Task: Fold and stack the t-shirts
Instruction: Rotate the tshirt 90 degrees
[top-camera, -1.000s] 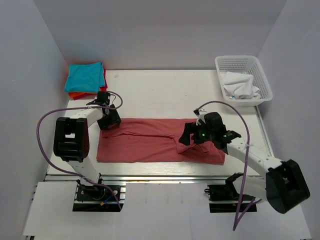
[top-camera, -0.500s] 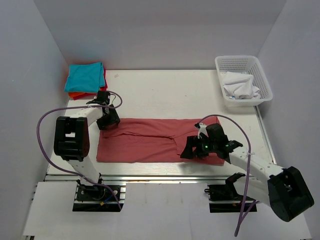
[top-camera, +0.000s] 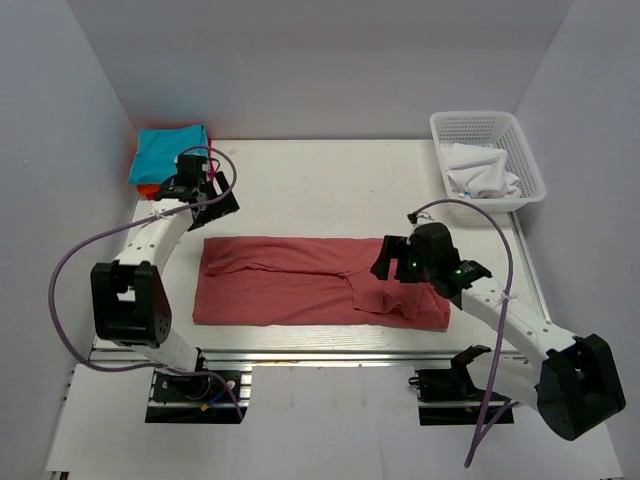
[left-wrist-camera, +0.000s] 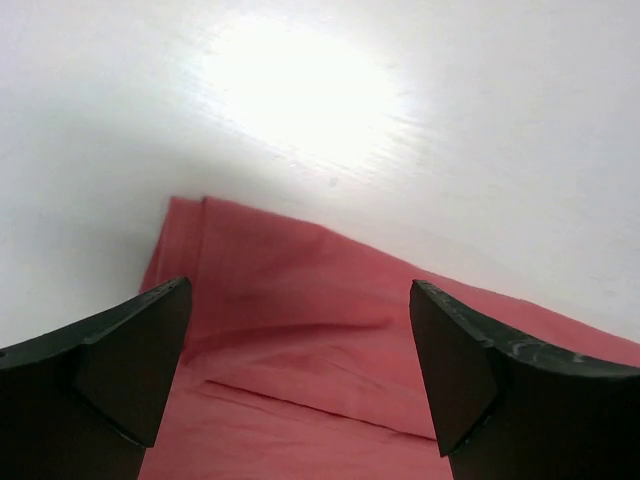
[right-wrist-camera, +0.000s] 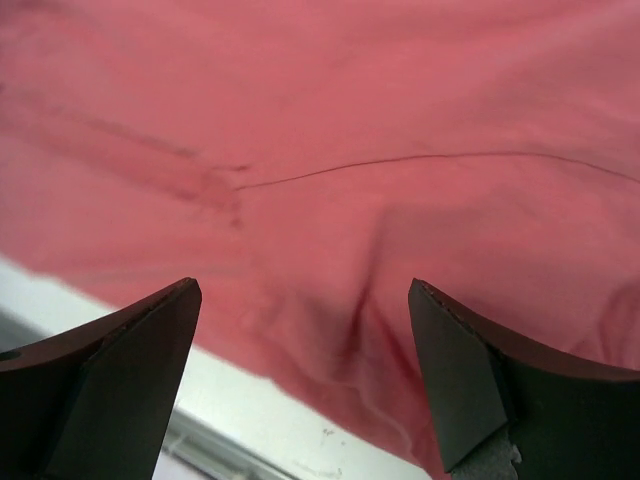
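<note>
The dusty salmon-red t-shirt (top-camera: 300, 282) lies flat on the table as a long band folded lengthwise. It also fills the right wrist view (right-wrist-camera: 350, 140) and the lower half of the left wrist view (left-wrist-camera: 330, 340). My left gripper (top-camera: 212, 200) is open and empty, hovering just beyond the shirt's far left corner; its jaws (left-wrist-camera: 300, 390) stand wide apart. My right gripper (top-camera: 388, 268) is open and empty above the shirt's rumpled right end, near its front hem (right-wrist-camera: 300, 390). The teal, bright red and orange shirts (top-camera: 170, 155) lie folded in a stack at the back left.
A white lattice basket (top-camera: 525, 165) holding a white cloth (top-camera: 480, 172) stands at the back right. The table's front edge with its metal rail (top-camera: 300, 342) runs just in front of the shirt. Grey walls close in left, right and back.
My left gripper has left the shirt's far left corner and moved back and up toward the stack. My right gripper dipped toward the front hem, then came back over the shirt's right end.
</note>
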